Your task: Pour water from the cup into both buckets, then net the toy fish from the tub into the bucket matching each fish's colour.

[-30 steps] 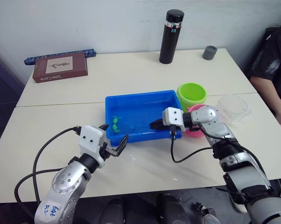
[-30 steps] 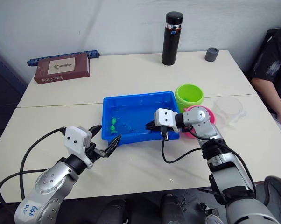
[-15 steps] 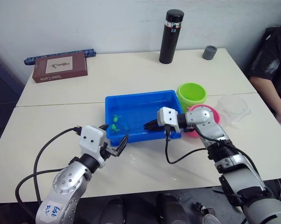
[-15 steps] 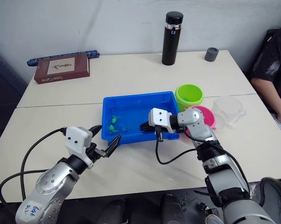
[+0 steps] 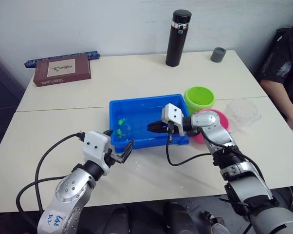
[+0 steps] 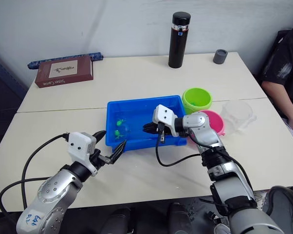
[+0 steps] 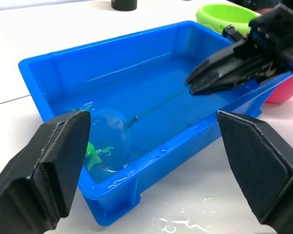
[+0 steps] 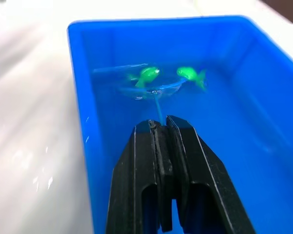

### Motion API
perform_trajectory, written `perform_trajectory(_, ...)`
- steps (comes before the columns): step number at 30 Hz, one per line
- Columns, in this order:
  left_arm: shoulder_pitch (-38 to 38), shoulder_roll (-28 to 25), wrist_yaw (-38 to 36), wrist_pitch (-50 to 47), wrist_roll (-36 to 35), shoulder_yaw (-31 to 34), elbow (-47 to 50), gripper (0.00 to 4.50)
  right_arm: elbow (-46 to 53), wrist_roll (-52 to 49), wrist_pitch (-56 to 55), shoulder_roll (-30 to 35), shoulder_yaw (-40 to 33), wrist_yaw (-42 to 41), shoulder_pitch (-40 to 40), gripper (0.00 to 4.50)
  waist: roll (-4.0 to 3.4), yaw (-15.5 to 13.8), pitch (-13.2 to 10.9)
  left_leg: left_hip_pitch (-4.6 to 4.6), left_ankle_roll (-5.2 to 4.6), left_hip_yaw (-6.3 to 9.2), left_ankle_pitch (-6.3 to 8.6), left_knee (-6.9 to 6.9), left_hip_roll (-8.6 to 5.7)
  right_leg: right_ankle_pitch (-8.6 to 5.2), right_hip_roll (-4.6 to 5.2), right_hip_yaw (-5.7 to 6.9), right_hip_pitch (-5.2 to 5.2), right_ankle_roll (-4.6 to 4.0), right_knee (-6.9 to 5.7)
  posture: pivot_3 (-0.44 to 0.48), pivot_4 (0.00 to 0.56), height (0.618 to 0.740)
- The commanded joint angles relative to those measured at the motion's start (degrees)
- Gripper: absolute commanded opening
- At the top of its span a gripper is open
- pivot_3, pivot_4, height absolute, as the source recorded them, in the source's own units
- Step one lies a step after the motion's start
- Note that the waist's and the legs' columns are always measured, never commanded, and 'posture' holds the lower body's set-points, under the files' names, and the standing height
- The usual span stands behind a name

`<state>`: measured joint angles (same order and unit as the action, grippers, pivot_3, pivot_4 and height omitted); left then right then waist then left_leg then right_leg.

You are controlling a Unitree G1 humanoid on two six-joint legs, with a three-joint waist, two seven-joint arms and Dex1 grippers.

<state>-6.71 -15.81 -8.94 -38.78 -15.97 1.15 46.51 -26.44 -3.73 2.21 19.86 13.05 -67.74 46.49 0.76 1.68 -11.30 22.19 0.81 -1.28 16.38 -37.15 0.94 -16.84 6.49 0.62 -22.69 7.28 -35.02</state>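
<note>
On the far left of the table [image 5: 54, 122] I see a brown book [image 5: 62, 69] lying flat, with a dark blue strip [image 5: 63, 58] behind it against the wall. Nearer me, my left gripper [image 5: 121, 147] hangs over the bare tabletop just in front of the blue tub's [image 5: 137, 141] near left corner, its two black fingers spread wide and holding nothing; a few water drops shine on the table beside it.

The tub sits mid-table with water in it. Two green toy fish [image 8: 147, 75] float close together near its left end. My right gripper [image 8: 158, 127] reaches in over the tub's right side, fingers pinched on the thin handle of a small net [image 7: 118, 131]. The net's clear hoop lies in the water right at the fish; from the wrist view one fish seems to sit at the hoop's rim, but I cannot tell whether it is inside. The mesh itself is hard to make out.

Behind the tub stands a tall black flask [image 5: 178, 38], and further right a small grey cup [image 5: 218, 54]. Touching the tub's right end is the lime green bucket [image 5: 200, 99]; the pink bucket [image 5: 219, 119] sits just in front of it, mostly hidden by my right arm. The clear cup [image 5: 244, 112] stands right of the buckets. At the far right edge a person's dark sleeve [image 5: 283, 63] is cut off by the frame.
</note>
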Motion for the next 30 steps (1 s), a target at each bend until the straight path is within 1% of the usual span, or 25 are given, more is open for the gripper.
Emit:
perform_trajectory(1,0.5,0.0,-0.4,0.8,-0.4,0.2,1.8,4.46,5.4,-2.8,2.5,0.5,-1.5,-0.2,0.4,0.0,0.0,0.0,0.0,0.0,0.0,0.01,0.0,0.0,0.0,0.0,0.0,0.0,-0.01,0.0,0.0,0.0,0.15,0.74)
perform_trajectory(12,0.8,-0.2,-1.5,1.1,-0.4,0.5,0.8,4.46,15.1,-6.9,12.6,4.3,-3.4,0.3,-3.1,0.0,0.0,-0.1,0.0,0.01,-0.02,0.12,0.02,0.02,-0.01,-0.01,0.0,-0.01,-0.02,-0.01,0.01,0.0,0.15,0.74)
perform_trajectory(23,1.8,-1.2,-3.5,1.8,-0.5,0.8,-0.5,4.46,17.0,-7.2,13.0,9.2,-5.2,2.6,-6.7,0.0,0.0,-0.2,0.0,0.04,-0.05,0.13,0.03,0.0,-0.06,-0.01,0.04,0.0,-0.01,-0.02,0.04,0.0,0.15,0.74)
perform_trajectory(30,5.9,-3.4,-6.7,2.6,-1.3,2.3,-3.6,4.46,19.0,-8.2,14.5,13.1,-9.4,5.7,-9.1,0.0,0.0,-0.3,0.0,0.06,-0.05,0.1,0.03,-0.01,-0.06,-0.01,0.02,0.03,-0.01,-0.02,0.04,0.0,0.15,0.74)
